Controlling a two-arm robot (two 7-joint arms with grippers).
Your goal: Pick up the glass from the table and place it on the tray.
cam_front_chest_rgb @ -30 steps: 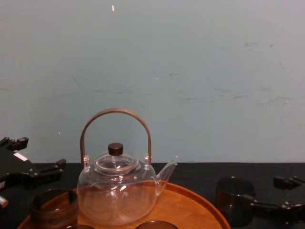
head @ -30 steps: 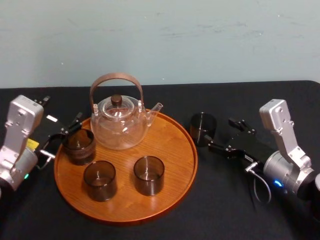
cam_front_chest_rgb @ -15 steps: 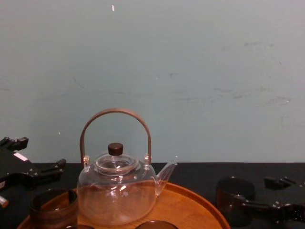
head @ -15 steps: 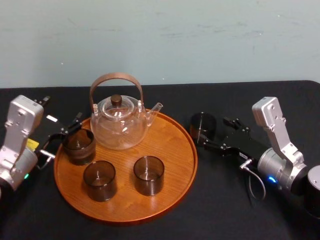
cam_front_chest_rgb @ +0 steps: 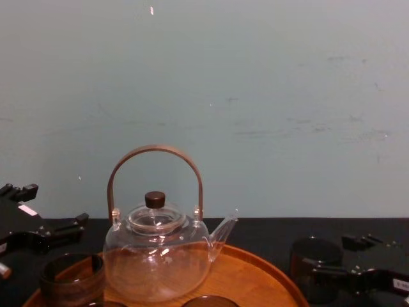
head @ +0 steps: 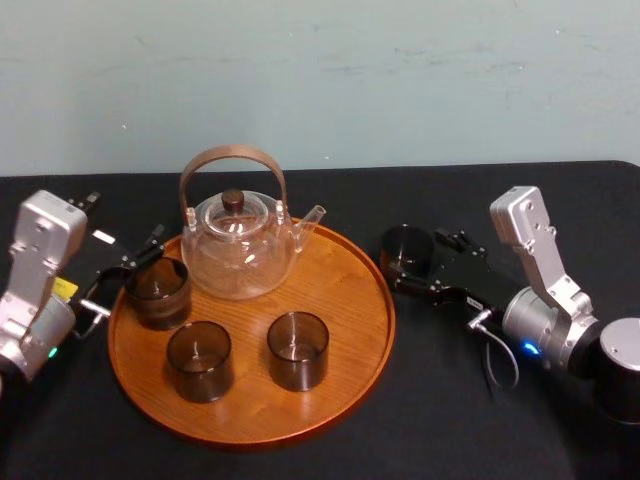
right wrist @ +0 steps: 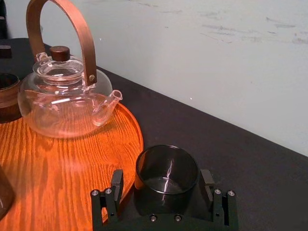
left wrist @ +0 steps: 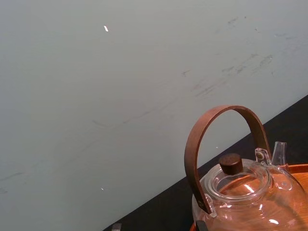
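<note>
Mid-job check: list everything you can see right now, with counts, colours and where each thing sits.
large round orange-brown wooden tray: 1, orange-brown, on the table, centre-left.
clear glass teapot with brown arched handle and dark knob: 1, clear, rear of the tray.
dark smoked glasses on the tray: 3, dark brown, one rear left, two at the front.
dark smoked glass on the table: 1, dark brown, just right of the tray, off it.
table: 1, black.
wall: 1, pale blue-green, behind the table.
right gripper: 1, black, open, fingers either side of the glass on the table.
left gripper: 1, black, open, at the tray's left edge by the rear-left glass.
</note>
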